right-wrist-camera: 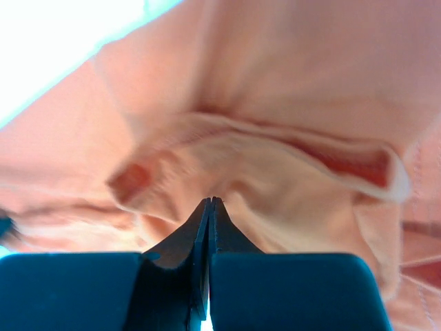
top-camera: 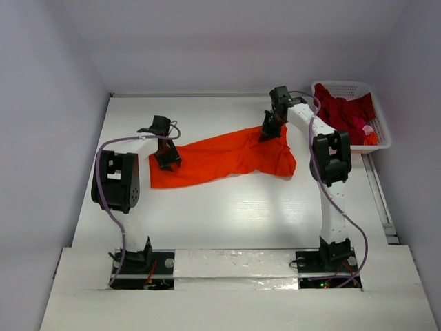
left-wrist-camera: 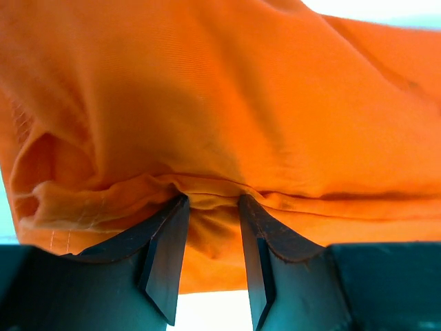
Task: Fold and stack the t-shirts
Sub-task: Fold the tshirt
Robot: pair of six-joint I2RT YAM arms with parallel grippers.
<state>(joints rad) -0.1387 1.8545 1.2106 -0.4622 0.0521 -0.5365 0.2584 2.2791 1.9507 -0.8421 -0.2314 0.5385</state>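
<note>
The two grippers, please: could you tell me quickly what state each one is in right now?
Left gripper: jaws apart, with a fold of the orange t-shirt bunched between the fingers.
Right gripper: shut on the orange t-shirt.

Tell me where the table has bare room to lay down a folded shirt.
The widest bare patch of table lies between the orange shirt and the arm bases. A narrower strip runs behind the shirt to the far edge. The right side is crowded: the basket holds red shirts beside the right tool.

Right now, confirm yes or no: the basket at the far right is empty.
No: the white basket holds dark red cloth heaped inside it.
</note>
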